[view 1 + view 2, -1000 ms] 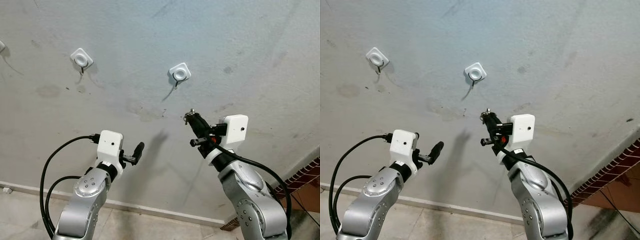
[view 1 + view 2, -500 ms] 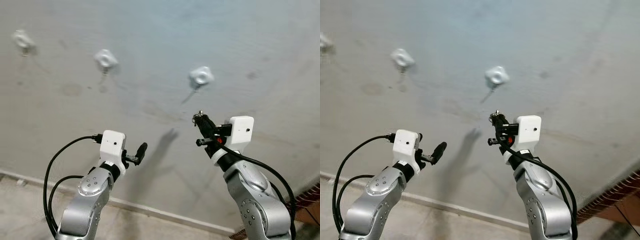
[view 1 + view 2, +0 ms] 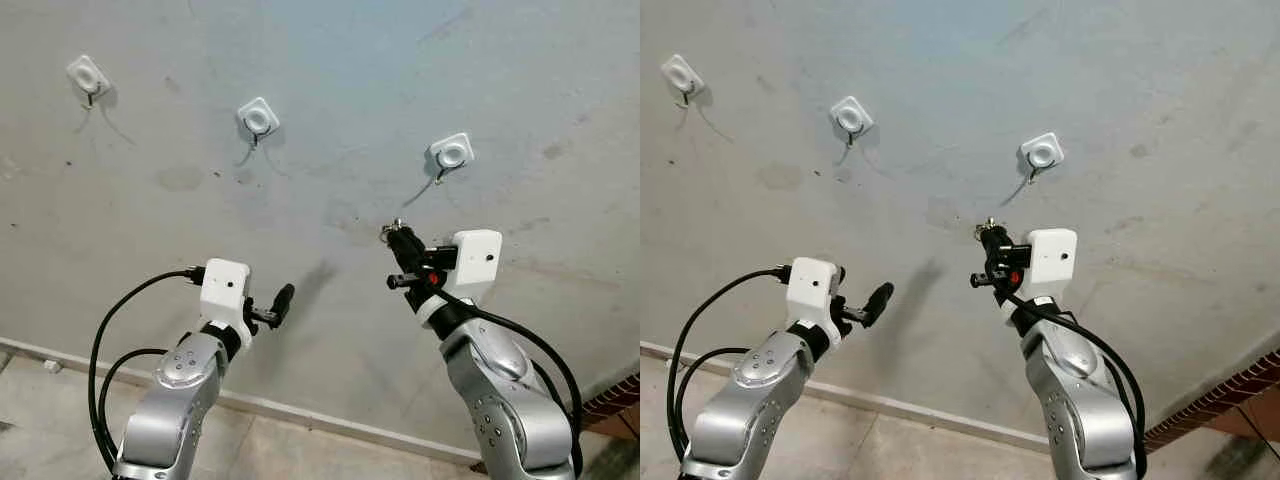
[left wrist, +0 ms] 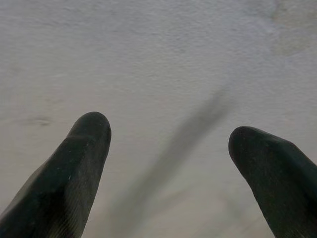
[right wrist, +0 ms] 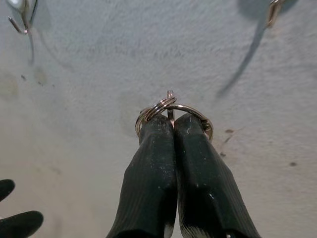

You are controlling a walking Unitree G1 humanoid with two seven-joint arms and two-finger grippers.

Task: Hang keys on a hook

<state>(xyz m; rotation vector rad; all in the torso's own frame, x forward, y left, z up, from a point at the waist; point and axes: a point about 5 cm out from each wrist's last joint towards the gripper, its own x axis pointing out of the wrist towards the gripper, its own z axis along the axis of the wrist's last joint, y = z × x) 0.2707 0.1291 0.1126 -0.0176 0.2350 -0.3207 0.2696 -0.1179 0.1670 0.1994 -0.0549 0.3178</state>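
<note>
Three white hooks are stuck on the grey wall: a left hook [image 3: 88, 76], a middle hook [image 3: 259, 118] and a right hook [image 3: 451, 154]. My right gripper [image 3: 398, 239] is raised below and left of the right hook, shut on a metal key ring [image 5: 171, 110] whose loops poke out past the fingertips. My left gripper [image 3: 282, 298] is held lower, open and empty, its two black fingers [image 4: 74, 163] pointing at bare wall.
The wall [image 3: 330, 60] is stained grey plaster with a white skirting board [image 3: 300, 418] at its foot and a tiled floor [image 3: 40, 400] below. A brick edge [image 3: 1230, 395] shows at the far right. Black cables loop from my left arm [image 3: 95, 360].
The view has swung to the left, so all three hooks are now in sight. My right gripper still holds the key ring below the right hook; both arms keep their pose.
</note>
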